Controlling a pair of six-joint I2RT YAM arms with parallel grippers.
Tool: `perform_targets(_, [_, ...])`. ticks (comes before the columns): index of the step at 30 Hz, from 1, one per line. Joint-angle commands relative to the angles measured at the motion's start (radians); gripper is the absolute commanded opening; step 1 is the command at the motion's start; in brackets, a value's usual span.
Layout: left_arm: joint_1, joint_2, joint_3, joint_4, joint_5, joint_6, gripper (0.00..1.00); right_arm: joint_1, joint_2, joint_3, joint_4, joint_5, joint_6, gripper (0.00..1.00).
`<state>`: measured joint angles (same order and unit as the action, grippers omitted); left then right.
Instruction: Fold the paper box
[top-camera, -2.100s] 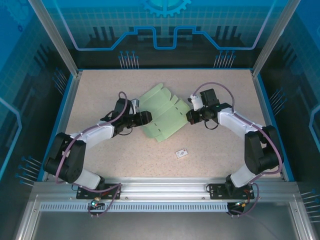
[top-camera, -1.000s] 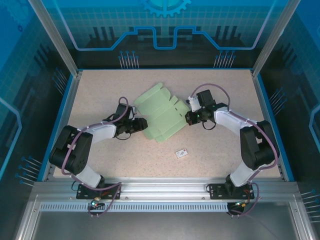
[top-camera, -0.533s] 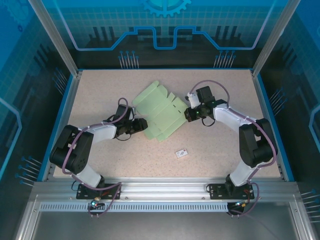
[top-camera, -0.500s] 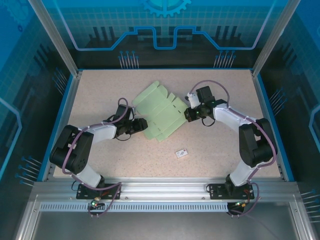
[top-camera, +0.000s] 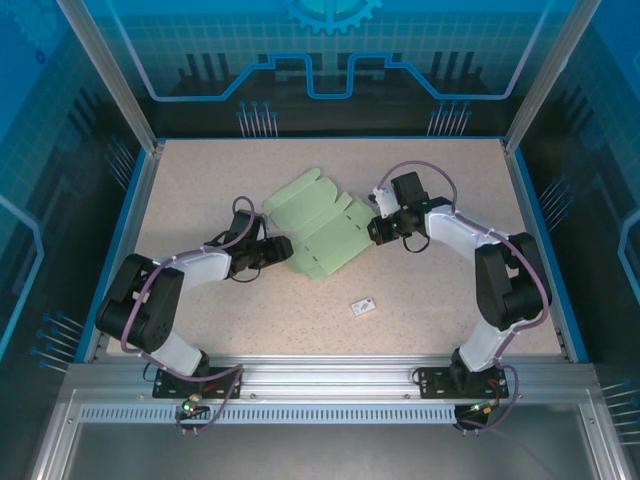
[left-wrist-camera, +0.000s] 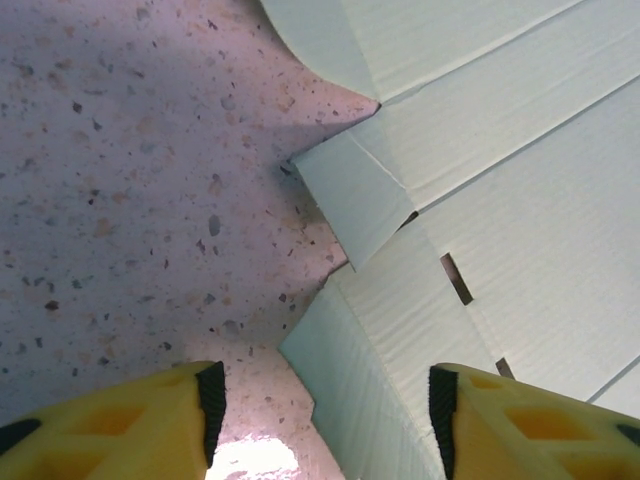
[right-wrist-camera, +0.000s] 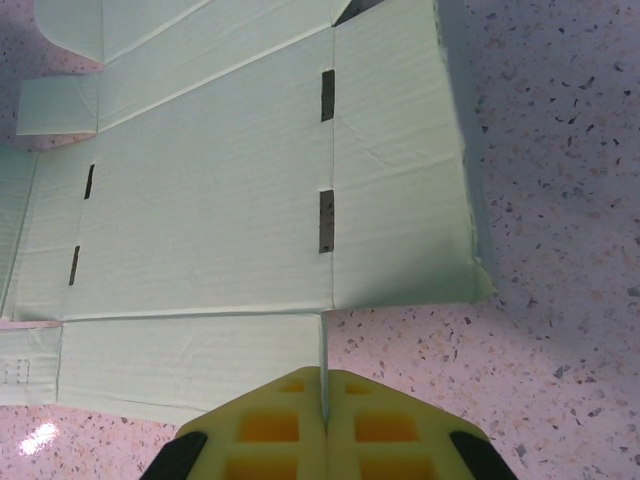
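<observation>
The flat paper box (top-camera: 320, 225) is pinched at a flap by the closed right gripper (right-wrist-camera: 323, 400) while its edge, straddled by the half-open, empty left gripper (left-wrist-camera: 320, 420), is yet to be clamped for the first fold.

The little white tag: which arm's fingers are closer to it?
Right. The right fingers, shut on the paper box's right edge, sit just beyond the tag. The left fingers, open at the box's left edge, are farther off, to the tag's left.
</observation>
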<state>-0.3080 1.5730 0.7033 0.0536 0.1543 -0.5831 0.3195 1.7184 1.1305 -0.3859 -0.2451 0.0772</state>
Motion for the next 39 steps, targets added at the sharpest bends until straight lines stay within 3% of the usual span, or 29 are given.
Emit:
perform_targets(1, [-0.005, 0.033, -0.001, 0.059, 0.065, -0.04, 0.52, -0.01, 0.021, 0.032, -0.017, -0.028, -0.01, 0.02])
perform_targets(7, [-0.024, 0.064, 0.004, 0.114, 0.09, -0.074, 0.39, -0.009, 0.044, 0.05, -0.009, -0.032, 0.002, 0.02])
perform_targets(12, [-0.036, 0.067, -0.015, 0.175, 0.106, -0.109, 0.15, -0.008, 0.1, 0.105, -0.015, -0.034, 0.01, 0.05])
perform_targets(19, [-0.04, 0.017, -0.094, 0.302, 0.114, -0.248, 0.01, -0.011, 0.194, 0.254, -0.088, -0.042, 0.024, 0.15])
perform_targets(25, [-0.04, -0.053, -0.143, 0.38, 0.116, -0.399, 0.0, -0.047, 0.174, 0.28, -0.146, -0.047, 0.051, 0.4])
perform_targets(33, [-0.044, -0.13, -0.178, 0.393, 0.068, -0.488, 0.0, -0.057, -0.053, 0.084, -0.109, -0.104, 0.169, 0.64])
perform_targets(39, [-0.05, -0.186, -0.189, 0.381, 0.033, -0.544, 0.0, 0.029, -0.196, -0.126, 0.088, -0.124, 0.438, 0.68])
